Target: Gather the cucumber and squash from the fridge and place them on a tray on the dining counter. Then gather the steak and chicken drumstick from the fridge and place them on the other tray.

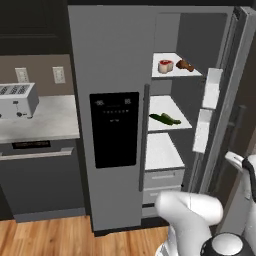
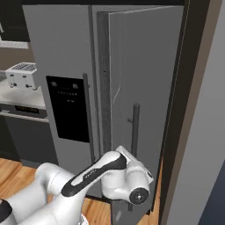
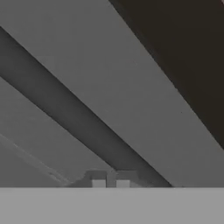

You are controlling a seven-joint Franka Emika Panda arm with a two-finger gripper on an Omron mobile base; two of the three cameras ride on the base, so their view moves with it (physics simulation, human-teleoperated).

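The fridge point(image 1: 115, 60) stands with its right door point(image 1: 235, 100) swung wide open. On the top shelf lie the steak point(image 1: 165, 65) and, right of it, the chicken drumstick point(image 1: 185, 65). The cucumber point(image 1: 159, 118) rests on the middle shelf, with a lighter green piece against it that looks like the squash point(image 1: 171, 120). My gripper point(image 3: 110, 183) is shut with nothing between its tips, close to the door's grey outer face point(image 3: 131, 87) and its dark handle point(image 3: 74, 116). My hand sits low beside that door point(image 2: 145, 79). The trays and the dining counter are out of view.
White door bins point(image 1: 212, 88) hang on the inside of the open door. Left of the fridge, a counter point(image 1: 45, 120) carries a toaster point(image 1: 17, 100) above a dark oven front point(image 1: 40, 175). A dark wall panel point(image 2: 189, 110) stands right of the door. The floor is wood point(image 1: 50, 237).
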